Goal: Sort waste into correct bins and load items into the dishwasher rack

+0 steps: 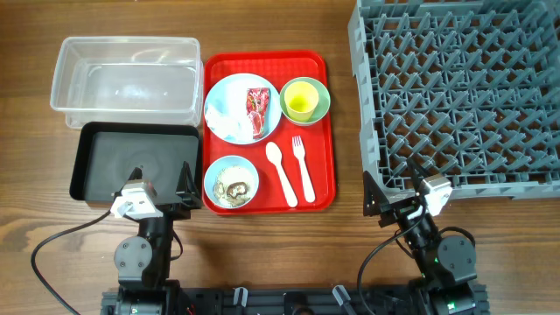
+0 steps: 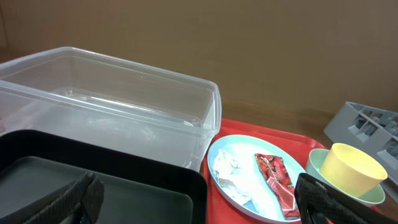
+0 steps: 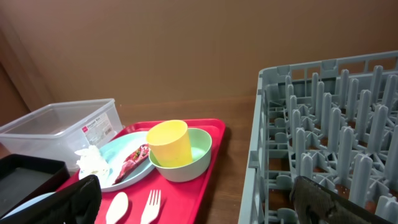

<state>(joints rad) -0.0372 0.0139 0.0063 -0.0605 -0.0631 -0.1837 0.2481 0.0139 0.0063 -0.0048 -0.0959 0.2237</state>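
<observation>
A flat red tray point(image 1: 324, 166) holds a pale blue plate point(image 1: 229, 94) with a red-and-white wrapper point(image 1: 258, 112) and white tissue point(image 1: 229, 125). On the tray too are a yellow-green cup point(image 1: 302, 101) inside a light green bowl point(image 1: 322, 92), a small pale blue bowl point(image 1: 213, 171) with beige scraps point(image 1: 234, 187), a white spoon point(image 1: 280, 171) and a white fork point(image 1: 303, 166). The clear tub point(image 1: 127, 79) and black tray point(image 1: 131, 162) stand on the left. The grey rack point(image 1: 464, 87) is on the right. My left gripper point(image 1: 149, 191) and right gripper point(image 1: 407, 194) are open and empty near the front edge.
In the left wrist view the clear tub point(image 2: 124, 93), black tray point(image 2: 112, 180), plate point(image 2: 230, 186) and cup point(image 2: 351, 169) lie ahead. In the right wrist view the cup point(image 3: 169, 143), fork point(image 3: 151, 205) and rack point(image 3: 329, 137) show. Bare wood lies between tray and rack.
</observation>
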